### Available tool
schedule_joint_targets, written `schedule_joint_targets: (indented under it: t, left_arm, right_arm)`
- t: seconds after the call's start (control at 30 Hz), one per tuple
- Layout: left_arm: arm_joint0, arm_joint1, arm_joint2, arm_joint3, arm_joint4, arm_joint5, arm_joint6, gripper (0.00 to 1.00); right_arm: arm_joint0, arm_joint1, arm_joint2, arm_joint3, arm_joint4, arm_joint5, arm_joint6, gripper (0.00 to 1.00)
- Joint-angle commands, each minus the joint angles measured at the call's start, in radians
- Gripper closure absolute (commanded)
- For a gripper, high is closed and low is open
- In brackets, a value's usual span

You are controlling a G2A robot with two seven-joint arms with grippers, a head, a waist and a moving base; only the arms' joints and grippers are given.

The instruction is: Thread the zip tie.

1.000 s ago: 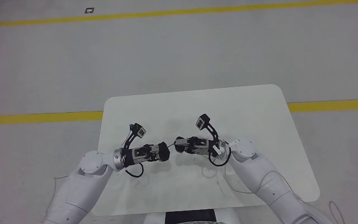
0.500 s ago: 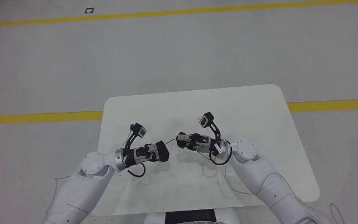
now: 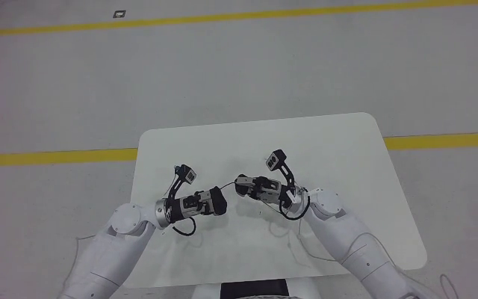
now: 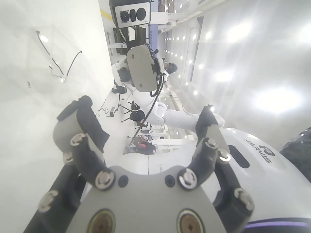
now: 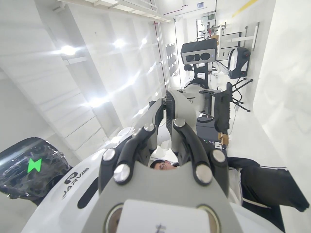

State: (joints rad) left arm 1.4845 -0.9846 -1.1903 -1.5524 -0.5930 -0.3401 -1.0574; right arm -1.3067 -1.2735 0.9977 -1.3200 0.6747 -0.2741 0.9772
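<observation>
Above table (image 3: 336, 149): zip tie (image 3: 227, 187) between left gripper (image 3: 221, 202), right gripper (image 3: 239, 185).

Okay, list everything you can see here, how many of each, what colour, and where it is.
table: one, white, under both arms.
zip tie: one, black, between the two grippers, one end in the right gripper.
floor lines: two, yellow, on the grey floor.
floor marker: one, black and white, on the far floor.
left gripper: one, black and grey, open, over the table's middle.
right gripper: one, black and grey, shut on the zip tie, facing the left gripper.
</observation>
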Motion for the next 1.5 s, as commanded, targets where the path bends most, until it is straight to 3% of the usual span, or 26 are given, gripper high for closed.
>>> schedule_joint_targets:
  t: [0.0, 0.1, 0.53, 0.6, 0.63, 0.67, 0.8, 1.03, 1.4, 1.47]
  left_arm:
    - [0.0, 0.0, 0.0, 0.0, 0.0, 0.0, 0.0, 0.0]
    - [0.002, -0.002, 0.009, -0.008, -0.003, 0.006, 0.03, 0.0]
    - [0.003, -0.004, 0.008, -0.003, -0.035, 0.0, 0.027, 0.0]
    - [0.004, -0.004, 0.006, -0.002, -0.035, 0.0, 0.023, 0.13]
    - [0.004, -0.004, 0.006, -0.001, -0.036, 0.0, 0.021, 0.42]
    - [0.004, -0.004, 0.005, 0.0, -0.036, 0.0, 0.02, 0.51]
    - [0.003, -0.005, 0.005, 0.003, -0.038, 0.0, 0.014, 0.73]
    - [0.001, -0.004, 0.006, 0.011, -0.033, 0.0, 0.002, 1.0]
    - [0.004, 0.001, 0.006, 0.013, -0.032, 0.01, -0.009, 0.93]
    - [0.004, 0.002, 0.008, 0.013, -0.031, 0.013, -0.011, 0.85]
  right_arm:
    - [0.0, 0.0, 0.0, 0.0, 0.001, 0.0, 0.0, 1.0]
    - [-0.008, 0.0, -0.004, -0.021, -0.011, 0.011, -0.024, 1.0]
    - [-0.007, 0.001, -0.015, -0.03, -0.033, 0.05, -0.001, 1.0]
    - [-0.004, 0.004, -0.016, -0.03, -0.06, 0.06, 0.002, 1.0]
    - [-0.004, 0.005, -0.016, -0.032, -0.067, 0.063, 0.003, 1.0]
    - [-0.004, 0.005, -0.016, -0.034, -0.071, 0.065, 0.005, 1.0]
    - [-0.001, 0.01, -0.014, -0.039, -0.114, 0.068, 0.014, 1.0]
    - [-0.001, 0.021, -0.003, -0.059, -0.195, 0.068, 0.012, 1.0]
    - [-0.016, 0.033, 0.012, -0.09, -0.221, 0.063, 0.016, 1.0]
    - [-0.017, 0.034, 0.013, -0.092, -0.22, 0.061, 0.017, 1.0]
